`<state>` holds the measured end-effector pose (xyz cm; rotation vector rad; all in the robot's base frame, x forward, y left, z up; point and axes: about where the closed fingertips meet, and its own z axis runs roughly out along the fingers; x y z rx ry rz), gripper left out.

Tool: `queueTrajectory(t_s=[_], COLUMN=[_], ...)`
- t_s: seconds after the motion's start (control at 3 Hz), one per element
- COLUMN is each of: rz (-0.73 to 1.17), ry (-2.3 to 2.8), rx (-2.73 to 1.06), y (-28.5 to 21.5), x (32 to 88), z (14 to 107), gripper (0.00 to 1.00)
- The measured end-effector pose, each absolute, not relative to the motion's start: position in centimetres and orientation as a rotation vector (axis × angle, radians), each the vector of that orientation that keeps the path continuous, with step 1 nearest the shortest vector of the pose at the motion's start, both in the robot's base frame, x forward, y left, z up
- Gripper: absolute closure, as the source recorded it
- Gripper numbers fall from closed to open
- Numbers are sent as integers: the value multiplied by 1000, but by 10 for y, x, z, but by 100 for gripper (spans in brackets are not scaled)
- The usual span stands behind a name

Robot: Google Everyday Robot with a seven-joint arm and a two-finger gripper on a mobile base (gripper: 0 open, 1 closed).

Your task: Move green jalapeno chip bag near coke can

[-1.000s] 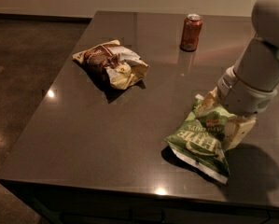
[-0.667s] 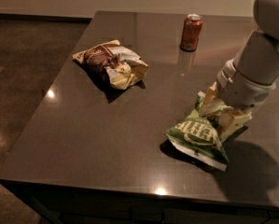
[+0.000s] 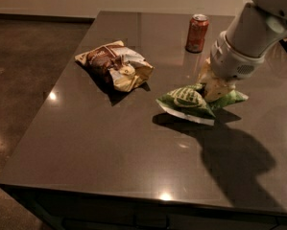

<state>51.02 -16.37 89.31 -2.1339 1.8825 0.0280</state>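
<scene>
The green jalapeno chip bag is glossy green with white lettering and hangs tilted just above the dark table, casting a shadow beneath it. My gripper comes down from the upper right and is shut on the bag's middle. The coke can, reddish-orange with a silver top, stands upright at the far side of the table, beyond the bag and apart from it.
A brown and cream snack bag lies crumpled on the table to the left of the green bag. The table's left and front edges drop off to a dark floor. My arm's white body rises at the right.
My gripper has carried the green bag away from the front right of the table, up and toward the coke can. The can and the brown bag have not moved.
</scene>
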Motion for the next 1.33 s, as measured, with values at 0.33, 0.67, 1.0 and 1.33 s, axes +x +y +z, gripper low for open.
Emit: queueTrajectory(t_s=[0.33, 0.67, 1.0, 1.33], rz=[-57, -143, -223, -283], ry=[1973, 2065, 2141, 2190], rx=[-2015, -1896, -1781, -1683], y=[-163, -181, -207, -229], x=[562, 610, 652, 681], z=[897, 895, 897, 903], gripper=[100, 100, 100, 84])
